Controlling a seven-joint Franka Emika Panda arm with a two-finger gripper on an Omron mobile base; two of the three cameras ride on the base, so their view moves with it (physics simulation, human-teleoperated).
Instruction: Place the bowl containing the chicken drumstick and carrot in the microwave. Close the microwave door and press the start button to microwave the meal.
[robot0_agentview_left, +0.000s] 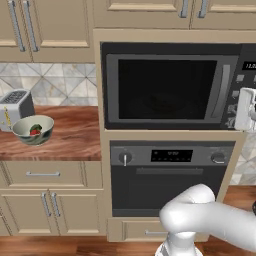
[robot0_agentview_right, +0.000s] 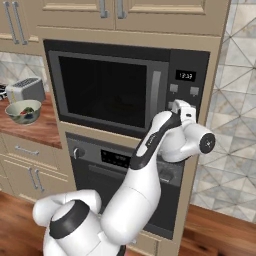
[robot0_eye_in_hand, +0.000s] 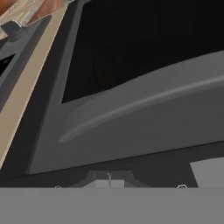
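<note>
The microwave (robot0_agentview_left: 170, 90) sits built into the cabinet wall, and the microwave door (robot0_agentview_left: 165, 89) is shut flat, its black window dark. The vertical grey bar handle (robot0_agentview_left: 226, 90) stands at the door's right side. My gripper (robot0_agentview_left: 239, 112) is shut and empty, and it is held against the lower part of the black button panel (robot0_agentview_right: 186, 92), to the right of the door (robot0_agentview_right: 107, 90). In the hand view the handle (robot0_eye_in_hand: 153, 109) runs across the picture close up, with a pale button (robot0_eye_in_hand: 208, 173) at the lower right. The bowl, the chicken drumstick and the carrot are hidden.
A black oven (robot0_agentview_left: 170, 175) with two knobs sits under the microwave. On the wooden counter (robot0_agentview_left: 70, 135) to the left stand a grey-green bowl (robot0_agentview_left: 33, 130) of vegetables and a toaster (robot0_agentview_left: 15, 107). Cabinets hang above, and a tiled wall stands at the right.
</note>
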